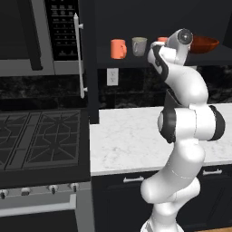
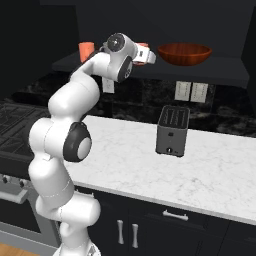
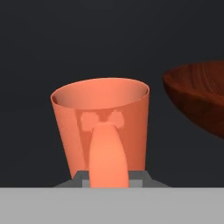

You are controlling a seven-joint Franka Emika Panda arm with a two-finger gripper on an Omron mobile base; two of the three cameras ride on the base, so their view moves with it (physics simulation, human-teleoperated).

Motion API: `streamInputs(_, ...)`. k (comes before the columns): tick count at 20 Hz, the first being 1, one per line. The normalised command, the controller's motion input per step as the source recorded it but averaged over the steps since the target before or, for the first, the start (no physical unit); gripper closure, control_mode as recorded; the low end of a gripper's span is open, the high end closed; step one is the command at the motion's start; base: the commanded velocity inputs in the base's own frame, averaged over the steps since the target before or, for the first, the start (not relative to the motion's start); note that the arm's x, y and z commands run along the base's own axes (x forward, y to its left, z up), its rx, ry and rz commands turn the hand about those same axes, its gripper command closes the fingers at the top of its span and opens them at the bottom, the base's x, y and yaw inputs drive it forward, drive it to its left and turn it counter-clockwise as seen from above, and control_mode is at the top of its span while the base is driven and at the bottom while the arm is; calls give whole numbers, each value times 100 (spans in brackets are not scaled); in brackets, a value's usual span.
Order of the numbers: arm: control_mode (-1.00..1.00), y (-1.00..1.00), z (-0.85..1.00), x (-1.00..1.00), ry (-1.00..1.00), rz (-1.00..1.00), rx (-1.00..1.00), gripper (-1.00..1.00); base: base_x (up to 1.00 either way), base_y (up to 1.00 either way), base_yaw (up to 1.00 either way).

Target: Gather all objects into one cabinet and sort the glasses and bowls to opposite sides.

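Orange cup (image 3: 103,127) handle in end effector (image 3: 109,178), bowl (image 3: 199,98) beside

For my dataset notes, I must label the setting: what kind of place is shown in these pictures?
A simulated home kitchen, most likely. A gas stove stands beside a white marble counter, a toaster sits on that counter, and a microwave hangs above the stove.

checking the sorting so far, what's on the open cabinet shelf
On the dark shelf: an orange mug, a grey-beige mug, a wide red-brown bowl, and a second orange mug with the pincer at its handle. The arm hides most of this mug from the base cameras.
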Motion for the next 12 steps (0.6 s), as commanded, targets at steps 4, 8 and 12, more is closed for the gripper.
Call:
streamInputs(4, -100, 6, 0, 0, 0, 7, 1, 100, 0, 0, 0)
streamInputs(8, -100, 15, 0, 0, -1, 6, 0, 100, 0, 0, 0)
streamInputs(12, -100, 16, 0, 0, -1, 5, 0, 100, 0, 0, 0)
